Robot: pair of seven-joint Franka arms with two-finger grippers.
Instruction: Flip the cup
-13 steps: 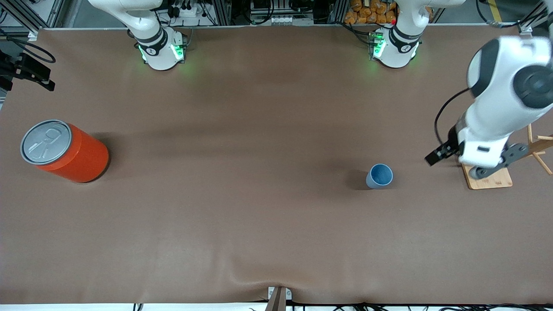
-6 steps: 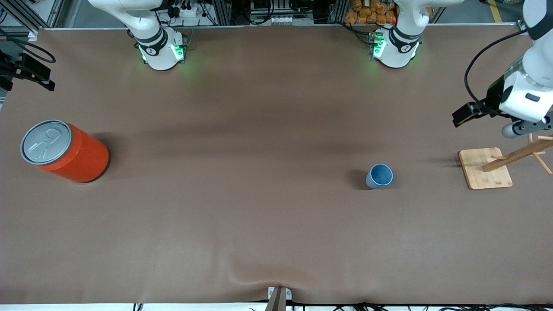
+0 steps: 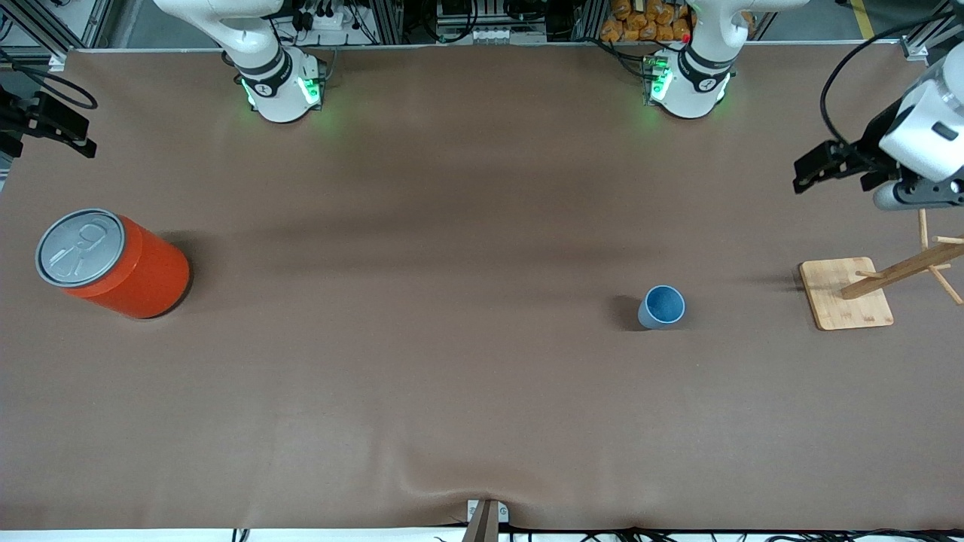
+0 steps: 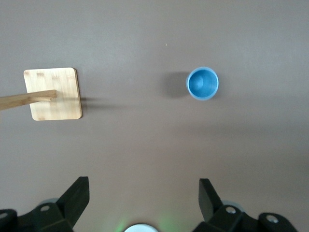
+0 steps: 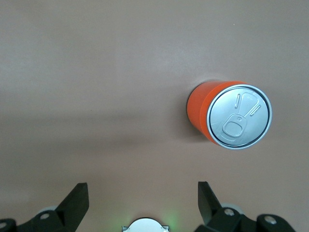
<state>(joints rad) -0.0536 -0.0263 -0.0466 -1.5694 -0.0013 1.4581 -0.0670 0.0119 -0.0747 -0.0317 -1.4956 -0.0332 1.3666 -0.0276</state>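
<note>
The small light-blue cup (image 3: 663, 307) stands upright on the brown table, its darker blue inside facing up; it also shows in the left wrist view (image 4: 203, 83). My left gripper (image 3: 915, 194) hangs open and empty high over the bare table at the left arm's end, apart from the cup, with nothing between its dark fingers (image 4: 77, 195). My right gripper (image 5: 143, 189) is partly in the front view, at its left edge. In the right wrist view it is open and empty, up over the table beside the orange can.
A large orange can (image 3: 113, 263) with a grey pull-tab lid (image 5: 239, 117) stands at the right arm's end. A wooden peg stand on a square base (image 3: 845, 293) sits beside the cup toward the left arm's end (image 4: 53, 94).
My left arm has risen and drawn back from over the wooden stand's base toward the table's end. The cup, stand and can have not moved.
</note>
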